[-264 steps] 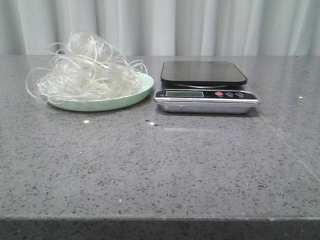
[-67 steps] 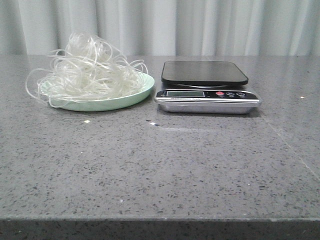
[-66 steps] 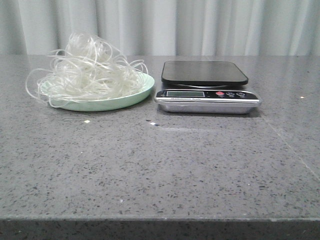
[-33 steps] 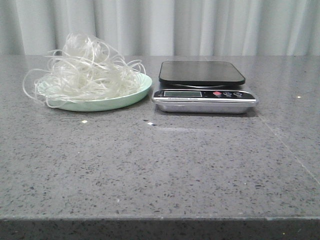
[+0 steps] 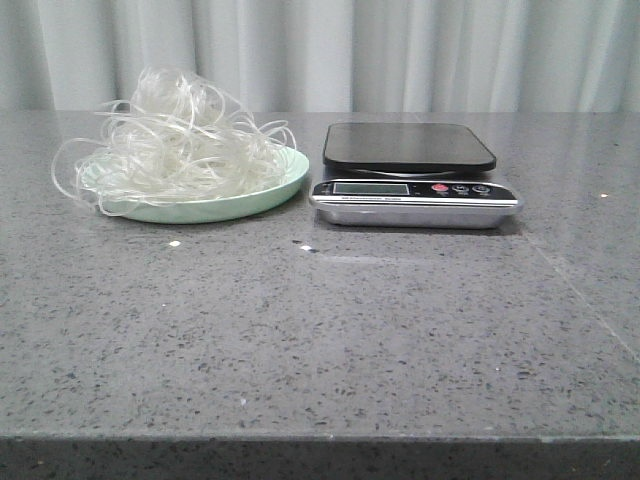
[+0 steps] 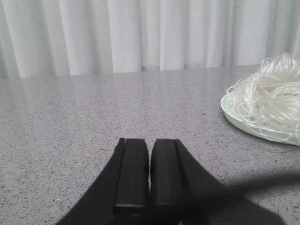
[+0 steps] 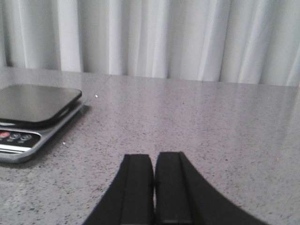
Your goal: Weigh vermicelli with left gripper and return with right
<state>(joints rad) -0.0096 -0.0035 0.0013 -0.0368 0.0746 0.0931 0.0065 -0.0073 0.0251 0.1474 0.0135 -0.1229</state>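
Low over the grey table [image 5: 330, 330], the left gripper [image 6: 149, 173] and right gripper [image 7: 154, 187] have fingers pressed together on nothing, the vermicelli [image 5: 175, 140] heaped on the green plate [image 5: 270, 192] just beside the scale [image 5: 410, 175].

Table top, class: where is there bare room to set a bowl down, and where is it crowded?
Bare: the table from its near edge up to the plate and scale, and right of the scale. Crowded: the back left, where the vermicelli overhangs the plate, close beside the scale.
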